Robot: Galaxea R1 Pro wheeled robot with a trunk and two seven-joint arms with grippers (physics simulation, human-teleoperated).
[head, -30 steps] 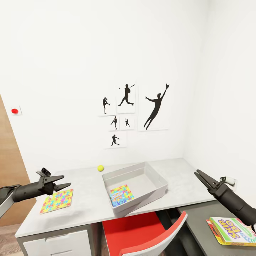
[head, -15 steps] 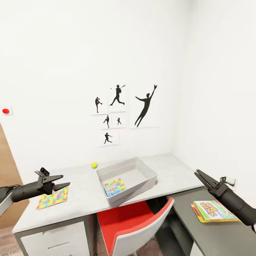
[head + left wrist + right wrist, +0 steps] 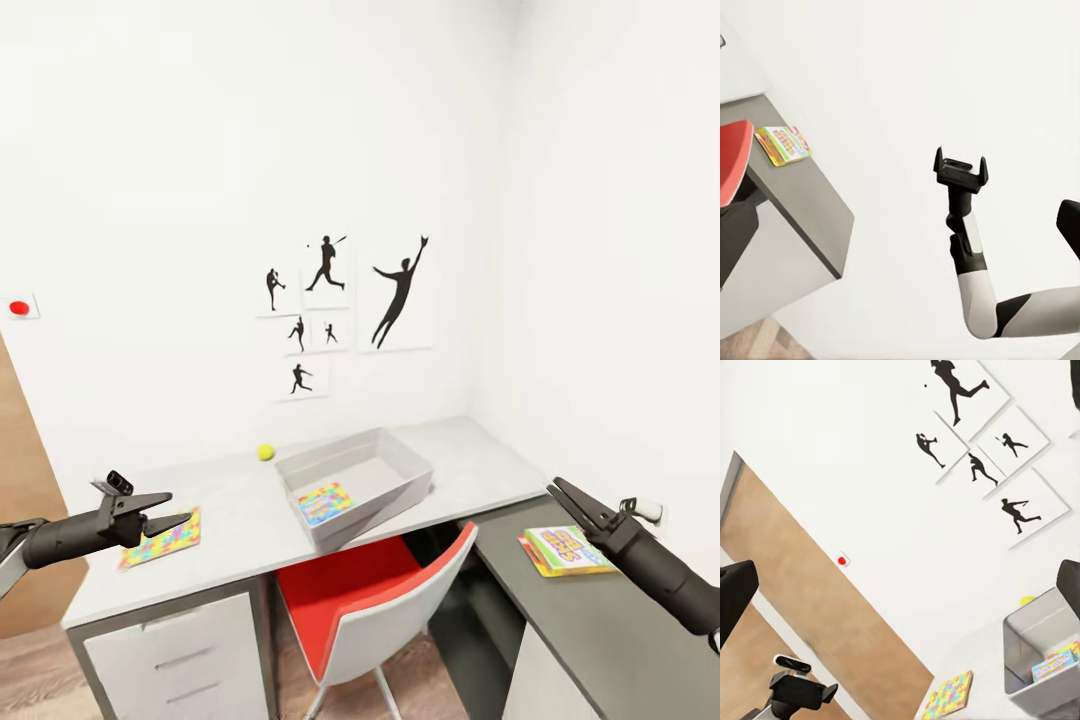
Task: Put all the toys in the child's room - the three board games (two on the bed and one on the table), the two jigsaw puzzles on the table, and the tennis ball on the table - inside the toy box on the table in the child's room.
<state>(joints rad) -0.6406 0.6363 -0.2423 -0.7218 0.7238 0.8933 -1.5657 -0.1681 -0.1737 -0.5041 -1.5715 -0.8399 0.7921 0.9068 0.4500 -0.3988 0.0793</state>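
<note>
Your left gripper point(image 3: 172, 508) and right gripper point(image 3: 560, 495) hover with fingers wide, empty. The toy box point(image 3: 405, 467) sits mid-bench; at its 4 o'clock lies a board game point(image 3: 565, 549), lettering illegible.

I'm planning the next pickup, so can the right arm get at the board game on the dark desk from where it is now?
Probably not. The right gripper hangs open well short of the board game, which lies flat on the dark desk with nothing on top of it or between the two. The base would need to drive closer to it first.

multicoloured jigsaw puzzle point(image 3: 161, 537), yellow-green tennis ball point(image 3: 265, 452), light grey toy box point(image 3: 400, 462), red chair point(image 3: 352, 596).
</note>
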